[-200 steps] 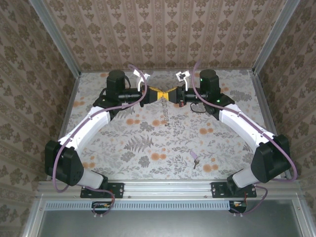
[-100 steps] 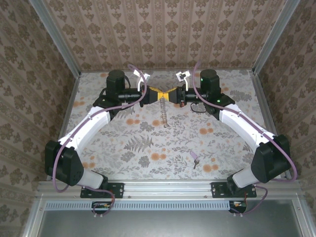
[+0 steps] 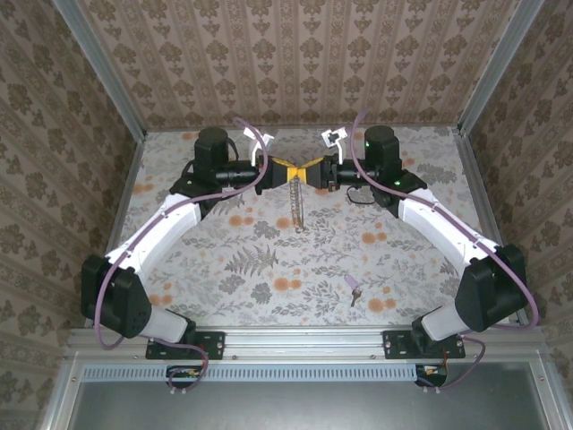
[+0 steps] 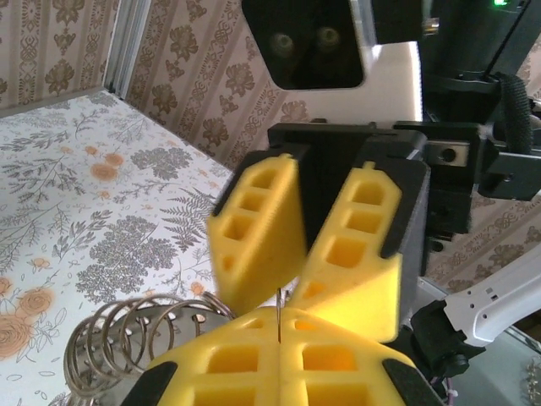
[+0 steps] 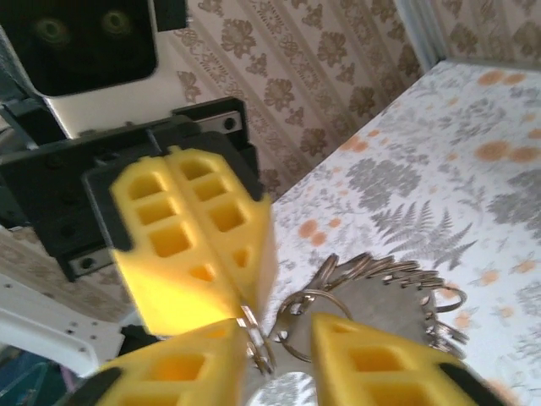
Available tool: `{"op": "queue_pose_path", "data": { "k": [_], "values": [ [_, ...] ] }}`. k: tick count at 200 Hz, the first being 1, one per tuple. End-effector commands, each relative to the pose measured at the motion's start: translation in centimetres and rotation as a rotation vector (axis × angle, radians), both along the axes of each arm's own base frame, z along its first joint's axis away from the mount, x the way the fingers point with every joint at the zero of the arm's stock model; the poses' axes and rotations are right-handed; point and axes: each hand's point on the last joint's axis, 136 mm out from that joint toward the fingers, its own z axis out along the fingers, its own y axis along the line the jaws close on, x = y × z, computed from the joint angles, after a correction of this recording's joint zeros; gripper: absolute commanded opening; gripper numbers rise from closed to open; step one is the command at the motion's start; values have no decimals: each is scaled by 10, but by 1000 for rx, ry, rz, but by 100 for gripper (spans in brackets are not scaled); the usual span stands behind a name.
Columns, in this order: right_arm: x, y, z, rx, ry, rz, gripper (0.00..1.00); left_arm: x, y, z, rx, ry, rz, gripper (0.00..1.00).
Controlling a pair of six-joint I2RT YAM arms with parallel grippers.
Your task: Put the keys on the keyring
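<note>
The left claw [image 3: 287, 169] pinches the top of the keyring [image 3: 297, 204], which dangles just below it, while the right claw [image 3: 310, 170], tip to tip with it, stands spread, and the key [image 3: 353, 285] lies on the tabletop [image 3: 224, 260] well apart from both.

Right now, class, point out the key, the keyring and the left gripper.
key [image 3: 350, 282], top external view, on its purple head.
keyring [image 3: 298, 204], top external view, midway down the hanging chain.
left gripper [image 4: 279, 326], left wrist view, where its shut yellow fingertips meet.
</note>
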Motion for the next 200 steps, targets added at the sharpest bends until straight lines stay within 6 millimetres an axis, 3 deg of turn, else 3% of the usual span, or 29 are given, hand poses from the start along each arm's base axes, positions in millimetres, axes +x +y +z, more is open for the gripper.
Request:
{"op": "queue_pose_path", "data": {
  "k": [1,12,17,44,79,103,134,172,200],
  "values": [
    [-7,-7,36,52,-105,-33,43,-15,-5,-3,9,-27,-11,0],
    [-4,-12,31,49,-86,-53,48,-14,-3,-2,6,-40,13,0],
    [-11,-17,41,60,-106,-62,49,-14,-2,-2,4,-42,18,0],
    [-18,-33,42,64,-94,-115,59,-13,2,-2,3,-54,46,0],
    [-24,-54,19,-1,-4,-235,64,-13,6,-4,6,-67,67,0],
    [-24,-76,-19,-107,146,-379,64,-12,10,-5,0,-100,103,0],
    [-35,-108,-85,-256,376,-555,62,-10,14,-2,-9,-146,140,0],
    [-76,-136,-161,-493,546,-669,55,-11,17,3,-12,-170,153,0],
    [-107,-149,-201,-647,615,-716,54,-11,18,4,-15,-172,155,0]
  ]
}}
